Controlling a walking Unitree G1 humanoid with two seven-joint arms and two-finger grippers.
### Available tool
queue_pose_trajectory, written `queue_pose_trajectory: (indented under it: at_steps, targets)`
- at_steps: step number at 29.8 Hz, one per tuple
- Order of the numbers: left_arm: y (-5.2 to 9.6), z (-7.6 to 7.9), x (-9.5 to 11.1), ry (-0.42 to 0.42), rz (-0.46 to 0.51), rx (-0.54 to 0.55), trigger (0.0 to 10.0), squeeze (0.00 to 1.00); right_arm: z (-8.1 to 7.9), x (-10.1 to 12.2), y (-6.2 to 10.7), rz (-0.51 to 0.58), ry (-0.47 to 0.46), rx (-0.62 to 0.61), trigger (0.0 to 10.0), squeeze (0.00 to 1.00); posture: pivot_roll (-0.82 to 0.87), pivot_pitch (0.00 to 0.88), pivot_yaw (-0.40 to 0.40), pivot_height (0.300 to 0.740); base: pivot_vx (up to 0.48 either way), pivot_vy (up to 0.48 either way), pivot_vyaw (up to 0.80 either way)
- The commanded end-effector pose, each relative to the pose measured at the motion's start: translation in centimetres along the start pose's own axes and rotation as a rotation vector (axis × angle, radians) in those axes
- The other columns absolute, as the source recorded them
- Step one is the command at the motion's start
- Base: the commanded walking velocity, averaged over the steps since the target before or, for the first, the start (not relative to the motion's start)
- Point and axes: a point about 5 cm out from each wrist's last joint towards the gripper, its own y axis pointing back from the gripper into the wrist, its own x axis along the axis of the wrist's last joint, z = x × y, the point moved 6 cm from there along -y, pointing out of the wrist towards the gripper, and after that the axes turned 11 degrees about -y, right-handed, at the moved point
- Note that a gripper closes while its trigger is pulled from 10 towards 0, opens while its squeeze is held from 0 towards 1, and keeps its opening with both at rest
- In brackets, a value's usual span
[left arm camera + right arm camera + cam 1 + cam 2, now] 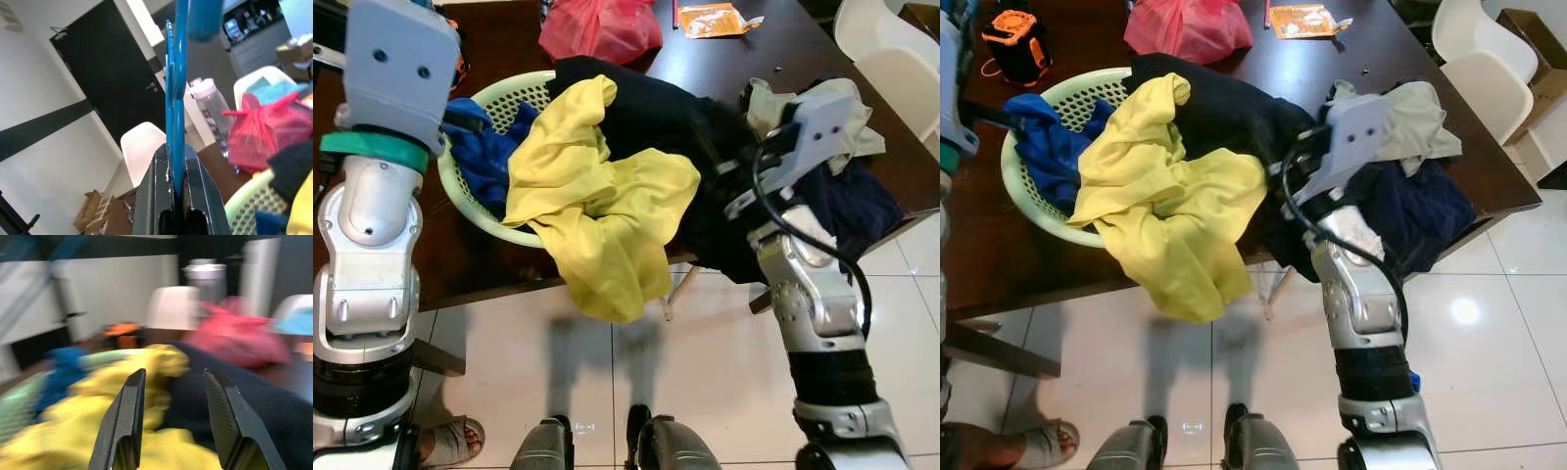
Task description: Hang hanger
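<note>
Left wrist view: nearest the lens, the left gripper [178, 171] is seen clamped on the flat blue hanger [176, 98], which is held edge-on and rises up past the fingers. Beyond it a pink bag [266, 129], a clear bottle [210, 105], a white chair and a dark door are shown.

Right wrist view, blurred: the right gripper [171, 423] is spread wide with nothing held, poised just above the yellow garment [98, 426] and the dark garment [244, 406].

Risks, as judged: the hanger is pinched along a thin edge, so it could twist or slip out if it is swung. The yellow garment [597, 211] spills over the tabletop [489, 259] edge and could be dragged to the floor if caught by the right gripper. Loose cloth could be snagged instead of one garment.

From the head views the layout is given: green basket [470, 191], blue cloth [484, 152], a sandalled foot [450, 441] by the robot. No rail for hanging is seen. The grip on the hanger is confirmed by the left wrist view.
</note>
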Motion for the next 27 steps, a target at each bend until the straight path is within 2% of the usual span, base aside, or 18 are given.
queue_pose_trajectory:
  at_steps: [1,2,4,5,8,9,11,12,14,16,18,19,20,21,23,25,26,27]
  targets:
    - [0.3,-0.1,0.4,-0.024,0.015,-0.013,10.0,0.0,-1.8,-0.2,0.3,-0.033,-0.056,0.116,10.0,0.0,0.1,0.133,-0.01,0.74,0.0,0.0,0.0]
    - [0.3,-0.3,0.0,-0.046,0.005,-0.028,10.0,0.0,-3.8,-0.9,0.0,-0.072,-0.094,0.215,10.0,0.0,0.11,0.141,-0.009,0.74,0.0,0.0,0.0]
    - [0.3,-0.3,0.0,-0.046,0.005,-0.028,10.0,0.0,-3.8,-0.9,0.0,-0.072,-0.094,0.215,10.0,0.0,0.11,0.141,-0.009,0.74,0.0,0.0,0.0]
    - [0.3,-0.4,-0.2,-0.06,-0.002,-0.037,10.0,0.0,-5.0,-1.3,-0.2,-0.096,-0.118,0.276,10.0,0.0,0.11,0.144,-0.009,0.74,0.0,0.0,0.0]
    - [0.2,-0.8,-0.3,-0.085,-0.003,-0.037,10.0,0.0,-6.1,-3.1,-1.4,-0.142,-0.133,0.274,10.0,0.0,0.13,0.148,-0.011,0.74,0.0,0.0,0.0]
    - [-0.1,-1.6,-0.4,-0.11,-0.005,-0.026,10.0,0.0,-7.0,-5.0,-2.7,-0.185,-0.151,0.249,10.0,0.0,0.14,0.154,-0.015,0.74,0.0,0.0,0.0]
    - [-0.1,-1.6,-0.4,-0.11,-0.005,-0.026,10.0,0.0,-7.0,-5.0,-2.7,-0.185,-0.151,0.249,10.0,0.0,0.14,0.154,-0.015,0.74,0.0,0.0,0.0]
    - [-0.4,-2.8,-0.7,-0.121,-0.018,-0.002,10.0,0.0,-7.6,-7.4,-3.8,-0.253,-0.154,0.2,10.0,0.0,0.15,0.157,-0.017,0.74,0.0,0.0,0.0]
    - [-0.4,-2.8,-0.7,-0.121,-0.018,-0.002,10.0,0.0,-7.6,-7.4,-3.8,-0.253,-0.154,0.2,10.0,0.0,0.15,0.157,-0.017,0.74,0.0,0.0,0.0]
    - [-0.4,-4.8,-1.8,-0.149,-0.062,0.025,10.0,0.0,-7.0,-11.6,-5.6,-0.354,-0.1,0.022,10.0,0.0,0.19,0.173,-0.038,0.74,0.0,0.0,0.0]
    - [-0.4,-4.8,-1.8,-0.149,-0.062,0.025,10.0,0.0,-7.0,-11.6,-5.6,-0.354,-0.1,0.022,10.0,0.0,0.19,0.173,-0.038,0.74,0.0,0.0,0.0]
    - [-0.3,-5.2,-2.2,-0.157,-0.077,0.026,10.0,0.0,-6.8,-12.4,-6.0,-0.375,-0.072,-0.025,10.0,0.0,0.19,0.176,-0.041,0.74,0.0,0.0,0.0]
    - [-0.3,-5.2,-2.2,-0.157,-0.077,0.026,10.0,0.0,-6.8,-12.4,-6.0,-0.375,-0.072,-0.025,10.0,0.0,0.19,0.176,-0.041,0.74,0.0,0.0,0.0]
    - [0.2,-5.1,-2.5,-0.158,-0.09,0.014,10.0,0.0,-5.3,-12.3,-6.3,-0.36,-0.038,-0.133,10.0,0.0,0.19,0.181,-0.047,0.74,0.0,0.0,0.0]
    - [0.2,-5.1,-2.5,-0.158,-0.09,0.014,10.0,0.0,-5.3,-12.3,-6.3,-0.36,-0.038,-0.133,10.0,0.0,0.19,0.181,-0.047,0.74,0.0,0.0,0.0]
    - [0.9,-4.5,-2.7,-0.152,-0.104,-0.009,10.0,0.0,-3.1,-10.2,-6.5,-0.276,-0.006,-0.245,10.0,0.0,0.19,0.189,-0.054,0.74,0.0,0.0,0.0]
    - [0.9,-4.5,-2.7,-0.152,-0.104,-0.009,10.0,0.0,-3.1,-10.2,-6.5,-0.276,-0.006,-0.245,10.0,0.0,0.19,0.189,-0.054,0.74,0.0,0.0,0.0]
    - [1.2,-4.3,-2.8,-0.15,-0.108,-0.017,10.0,0.0,-2.1,-8.8,-6.5,-0.226,0.024,-0.278,10.0,0.0,0.19,0.19,-0.052,0.74,0.0,0.0,0.0]
